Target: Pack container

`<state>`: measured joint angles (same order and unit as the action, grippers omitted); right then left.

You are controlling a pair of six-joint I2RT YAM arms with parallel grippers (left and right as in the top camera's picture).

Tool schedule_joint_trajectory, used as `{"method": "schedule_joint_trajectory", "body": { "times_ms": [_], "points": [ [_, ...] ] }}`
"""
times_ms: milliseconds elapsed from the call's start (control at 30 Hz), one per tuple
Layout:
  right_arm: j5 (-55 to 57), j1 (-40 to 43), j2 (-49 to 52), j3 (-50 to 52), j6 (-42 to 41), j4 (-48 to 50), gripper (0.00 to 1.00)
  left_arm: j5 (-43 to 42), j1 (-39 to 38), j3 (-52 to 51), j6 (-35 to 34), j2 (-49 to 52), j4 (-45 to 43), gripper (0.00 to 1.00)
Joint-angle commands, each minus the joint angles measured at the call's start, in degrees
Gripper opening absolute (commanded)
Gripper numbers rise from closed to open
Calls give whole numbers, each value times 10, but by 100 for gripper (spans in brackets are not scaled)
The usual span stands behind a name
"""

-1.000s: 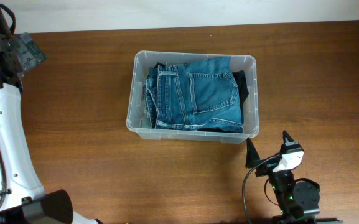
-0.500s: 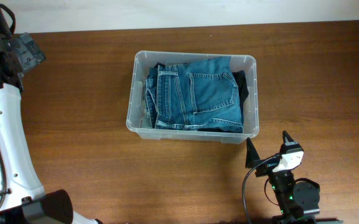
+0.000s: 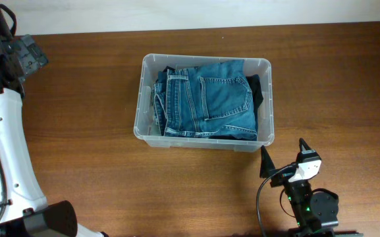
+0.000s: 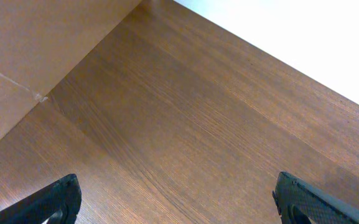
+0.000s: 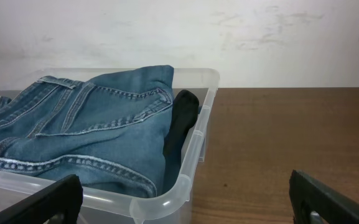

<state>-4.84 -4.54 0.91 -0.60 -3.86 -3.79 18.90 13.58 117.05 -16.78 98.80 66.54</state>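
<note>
**Operator:** Report the left side of the table (image 3: 78, 151).

**Technician:** The left arm (image 3: 15, 145), white-cased, stands along the left edge of the overhead view. The left gripper (image 4: 179, 202) has its jaws spread to full width. Nothing sits between them. Its wrist view shows bare wood grain, a white surface and a brown panel beyond the two black fingertips (image 4: 58, 199).

**Operator:** State the location of the container (image 3: 137, 125).

**Technician:** It is at the centre of the table, toward the far edge, with its long side running left to right. It is a clear plastic tub with rounded corners and a thick rim. It rests flat on the wood, apart from both grippers.

**Operator:** Contents?

**Technician:** Folded blue jeans (image 3: 206, 99) fill most of the tub, with a back pocket facing up. A dark garment (image 3: 259, 89) lies between the jeans and the right-hand wall. In the right wrist view the denim rises slightly above the rim, and the dark garment stands against its edge, just inside the wall.

**Operator:** Report the right side.

**Technician:** The right gripper (image 3: 283, 157) sits near the front edge of the table, right of centre. It is near the container's front right corner and does not touch it. Its jaws stand fully apart and hold nothing. Its camera faces that end of the tub, with a white wall (image 5: 260, 37) behind.
</note>
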Motion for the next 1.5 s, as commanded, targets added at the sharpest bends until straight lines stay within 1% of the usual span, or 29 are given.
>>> {"method": "schedule_joint_trajectory", "body": {
  "times_ms": [0, 167, 300, 433, 600, 800, 900, 1033, 1267, 1467],
  "points": [
    [-9, 5, -6, 3, 2, -2, 99, 2, 1, 1, -5, 6, 2, 99],
    [-9, 5, -6, 3, 2, -2, 98, 2, -2, -2, -5, 5, 2, 99],
    [-9, 5, -6, 3, 2, -2, 99, 2, -26, -2, -5, -14, 2, 99],
    [-10, 5, -6, 3, 2, -2, 99, 2, -65, -2, -5, -48, 2, 99],
    [-10, 5, -6, 3, 2, -2, 99, 2, -134, -3, -5, -117, 2, 99],
    [-10, 5, -6, 3, 2, -2, 99, 2, -219, -50, -5, -224, 2, 99],
    [-10, 5, -6, 3, 2, -2, 99, 4, -241, -103, -5, -286, 2, 99],
    [-10, 5, -6, 3, 2, -2, 99, 4, -241, -205, -5, -378, 2, 99],
    [-9, 5, -6, 3, 2, -2, 99, 5, -229, -443, -3, -588, 2, 99],
    [-10, 5, -6, 3, 2, -2, 99, -3, -216, -612, -6, -721, -12, 99]
  ]
}}
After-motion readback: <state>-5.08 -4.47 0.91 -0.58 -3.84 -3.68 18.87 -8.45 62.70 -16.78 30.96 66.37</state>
